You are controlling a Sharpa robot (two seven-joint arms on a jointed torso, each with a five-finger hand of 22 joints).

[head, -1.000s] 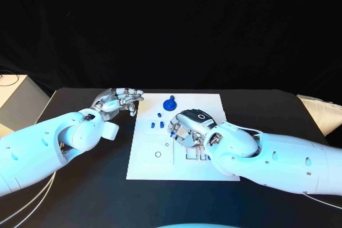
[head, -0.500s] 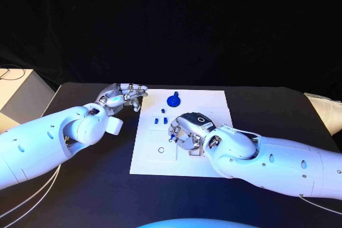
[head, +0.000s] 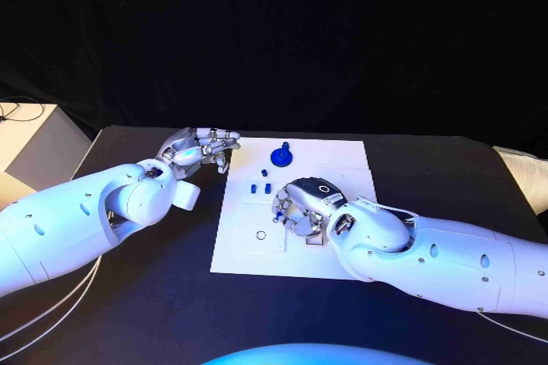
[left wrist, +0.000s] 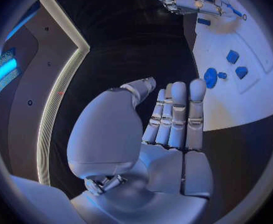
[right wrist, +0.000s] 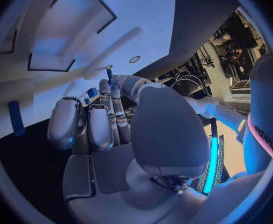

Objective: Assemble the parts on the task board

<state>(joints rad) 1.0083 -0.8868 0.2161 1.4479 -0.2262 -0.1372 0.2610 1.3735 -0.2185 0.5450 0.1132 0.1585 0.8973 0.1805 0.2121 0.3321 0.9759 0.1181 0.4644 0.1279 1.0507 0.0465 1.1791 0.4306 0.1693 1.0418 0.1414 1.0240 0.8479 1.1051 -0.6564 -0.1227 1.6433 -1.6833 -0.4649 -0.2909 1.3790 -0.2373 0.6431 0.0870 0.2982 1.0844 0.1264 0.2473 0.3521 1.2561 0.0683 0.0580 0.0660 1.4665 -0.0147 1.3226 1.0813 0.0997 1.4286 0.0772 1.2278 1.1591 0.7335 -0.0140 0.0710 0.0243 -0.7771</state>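
Left robot hand (head: 201, 153) near the far-left part of the surface (head: 149, 278), just off the task board's (head: 331, 254) far-left corner, over bare black top; fingers curled together, nothing visible in them, part open. Wide bare surface on the left side up to the left edge. Task board lying mid-surface, its near edge well back from the near edge of the surface. Round blue part (head: 281, 154) near the board's far edge, well apart from both hands. Small blue parts (head: 260, 188) a little nearer on the board, just beside the right robot hand's fingertips. Small ring outline (head: 261, 235) toward the board's near-left area, open board around it. Right robot hand (head: 306, 207) palm-down over the board's middle, fingers curled above the board; cannot tell whether grasping anything. Bare board strip along the right edge, black surface beyond to the right.
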